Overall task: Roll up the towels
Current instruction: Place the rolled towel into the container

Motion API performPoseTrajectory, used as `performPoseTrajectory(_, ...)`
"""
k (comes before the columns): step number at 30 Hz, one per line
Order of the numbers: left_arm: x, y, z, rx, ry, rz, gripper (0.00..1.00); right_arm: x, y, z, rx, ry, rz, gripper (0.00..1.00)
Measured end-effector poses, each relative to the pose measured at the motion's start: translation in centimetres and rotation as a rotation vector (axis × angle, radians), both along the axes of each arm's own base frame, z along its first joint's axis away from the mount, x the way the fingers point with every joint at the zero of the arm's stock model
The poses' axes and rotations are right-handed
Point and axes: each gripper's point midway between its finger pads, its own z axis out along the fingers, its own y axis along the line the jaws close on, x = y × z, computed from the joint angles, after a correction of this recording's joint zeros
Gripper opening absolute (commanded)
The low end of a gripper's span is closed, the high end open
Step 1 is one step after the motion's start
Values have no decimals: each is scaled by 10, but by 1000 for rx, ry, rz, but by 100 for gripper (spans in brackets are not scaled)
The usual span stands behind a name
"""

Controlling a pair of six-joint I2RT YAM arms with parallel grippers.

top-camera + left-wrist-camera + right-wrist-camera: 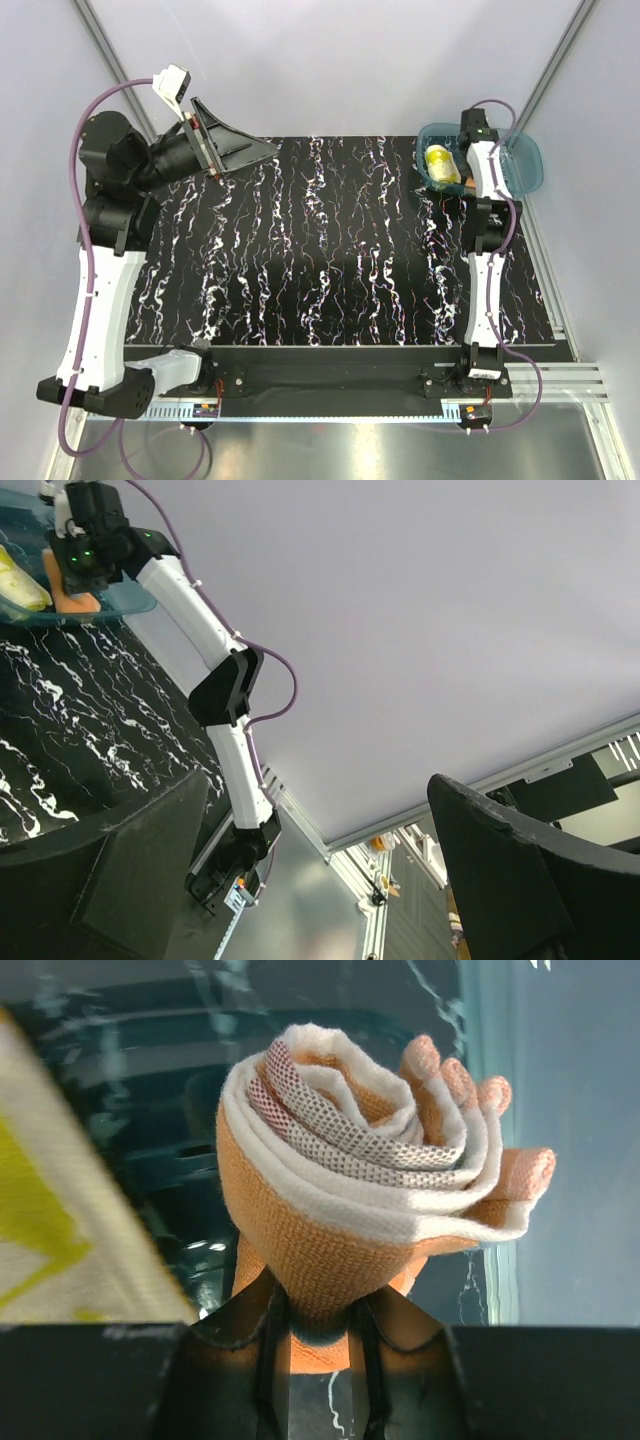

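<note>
Nearest my lens on the right wrist: the right gripper, its jaws pinching the bottom fold of the orange towel. The towel is wound into a tight spiral, white and dotted layers showing at the open end, outer flap lying to the right. It hangs inside the teal bin at the far right corner of the table. The yellow towel is already in the bin, just beside the orange one on the left. I cannot tell whether the two touch, nor whether the orange roll rests on the bin floor or hangs above it. The left gripper is spread wide, holding nothing, parked high over the far left of the table, well apart from the work. My reading: both towels are rolled, and the step in hand is setting the orange one down in the bin. To do it well I would lower until the roll's weight sits on the floor before easing the jaws apart, since dropping it could loosen the spiral. I would release slowly, because the cloth is soft and may cling to the pads. I would lay it with the outer flap underneath or against the bin wall to pin it. Then I would withdraw straight back along the fingers' line, without sweeping sideways into the yellow roll. The left arm need not move.
</note>
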Motion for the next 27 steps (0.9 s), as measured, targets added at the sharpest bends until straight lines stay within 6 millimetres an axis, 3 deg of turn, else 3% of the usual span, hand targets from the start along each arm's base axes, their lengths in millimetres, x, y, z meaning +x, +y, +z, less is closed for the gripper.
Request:
performPoseTrajectory(7, 22, -7, -21, -12, 74, -45, 99, 24, 50, 1, -3, -31, 158, 0)
performPoseTrajectory(12, 27, -3, -22, -15, 78, -48, 99, 39, 79, 1, 13, -72, 233, 2)
performPoseTrajectory(15, 27, -1, -19, -19, 63, -50, 99, 45, 85, 2, 22, -97, 248, 24)
performPoseTrajectory(16, 27, -1, -19, -20, 63, -50, 99, 46, 85, 2, 21, -103, 248, 38)
performPoseTrajectory(19, 28, 0, -19, -24, 61, -50, 99, 49, 83, -1, 13, -115, 244, 50)
performPoseTrajectory(20, 28, 0, -21, -25, 66, -51, 99, 50, 82, -2, 11, -118, 241, 58)
performPoseTrajectory(27, 34, 0, -34, -23, 107, -47, 99, 49, 75, 0, -2, -134, 209, 64)
